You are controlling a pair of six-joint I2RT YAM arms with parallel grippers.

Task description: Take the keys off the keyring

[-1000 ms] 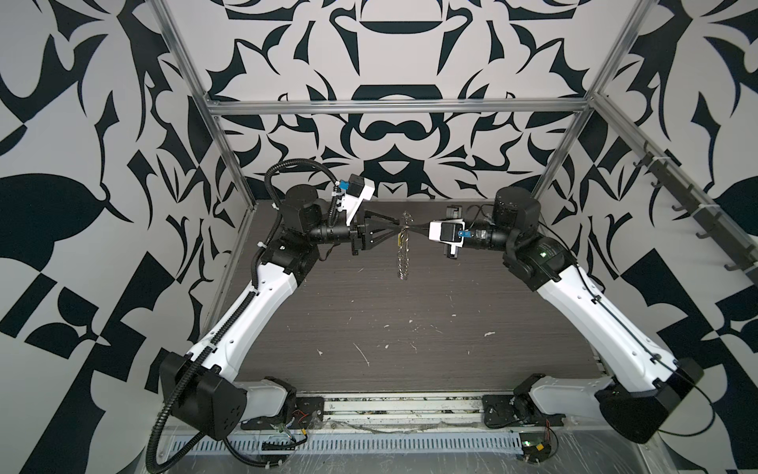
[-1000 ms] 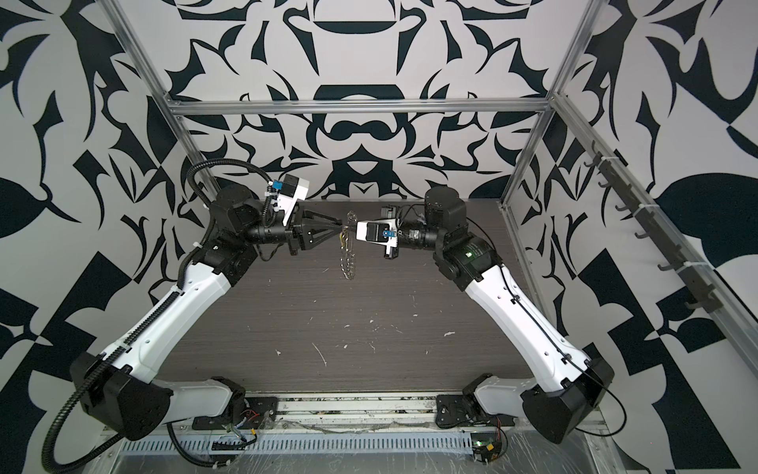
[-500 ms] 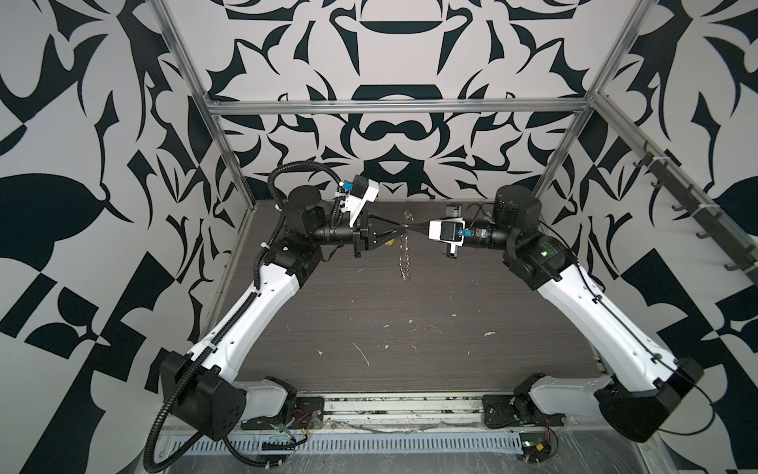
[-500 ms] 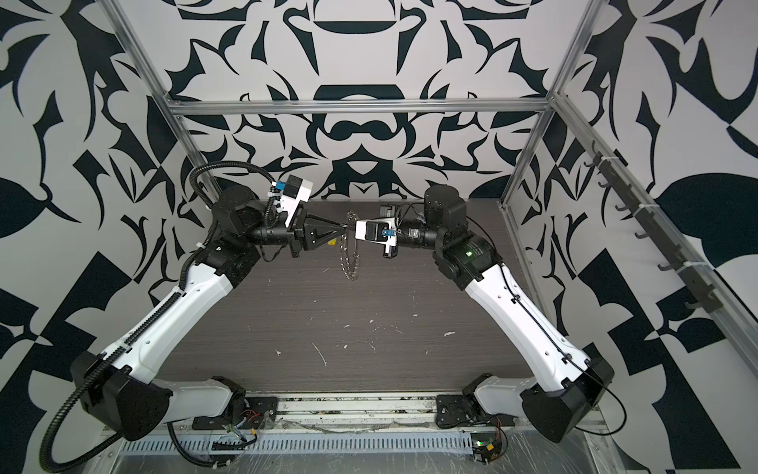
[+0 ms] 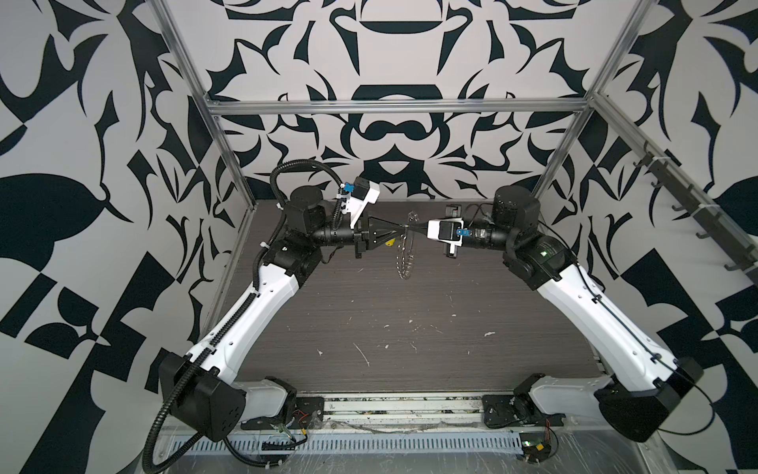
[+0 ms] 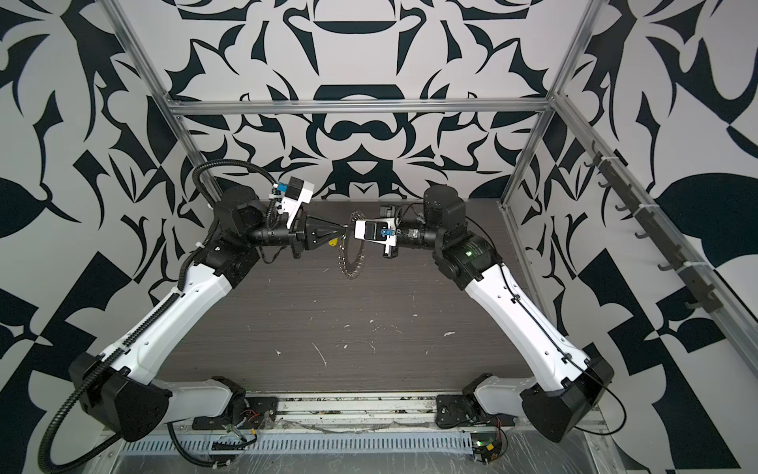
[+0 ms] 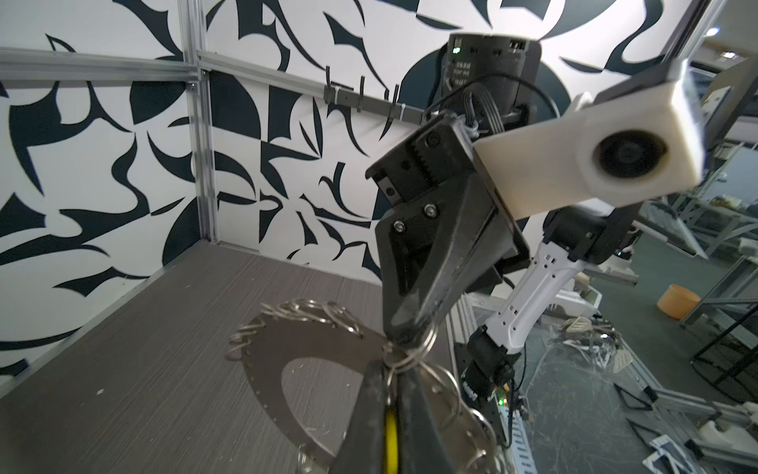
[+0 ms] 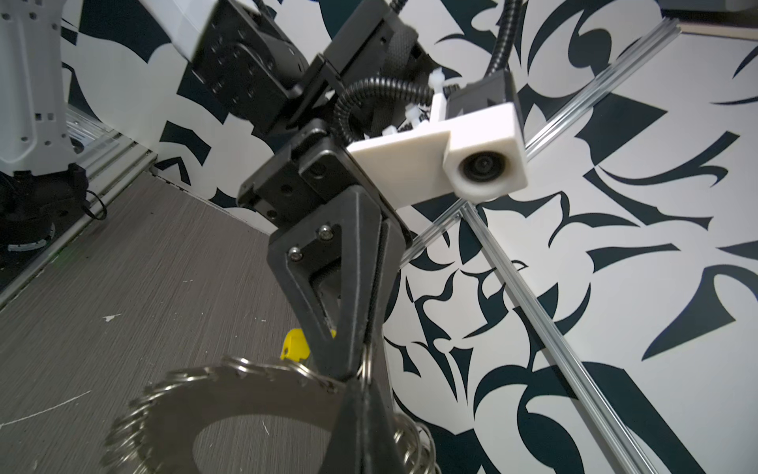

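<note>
The keyring (image 5: 404,254) is a flat silver hoop fringed with small rings, and it hangs nearly edge-on above the far part of the table in both top views (image 6: 350,258). My right gripper (image 5: 413,227) is shut on its upper rim; the right wrist view shows the hoop (image 8: 229,402) pinched in that gripper (image 8: 361,394). My left gripper (image 5: 402,226) meets it tip to tip. It is shut on the keys (image 7: 390,427), a yellow tag between its fingers, with the tag's small split ring at the tips. The yellow tag (image 5: 390,243) pokes out below the left fingers (image 8: 296,344).
The dark wood-grain table (image 5: 410,328) carries white paint flecks. Metal frame posts (image 5: 229,164) stand at the back corners. A rail of hooks (image 5: 697,213) runs along the right wall. Both arm bases sit at the near edge.
My left gripper has stayed at the keyring's top, and its jaws have closed on the yellow tag. The right gripper has stayed put, and the hoop has turned to show more of its face.
</note>
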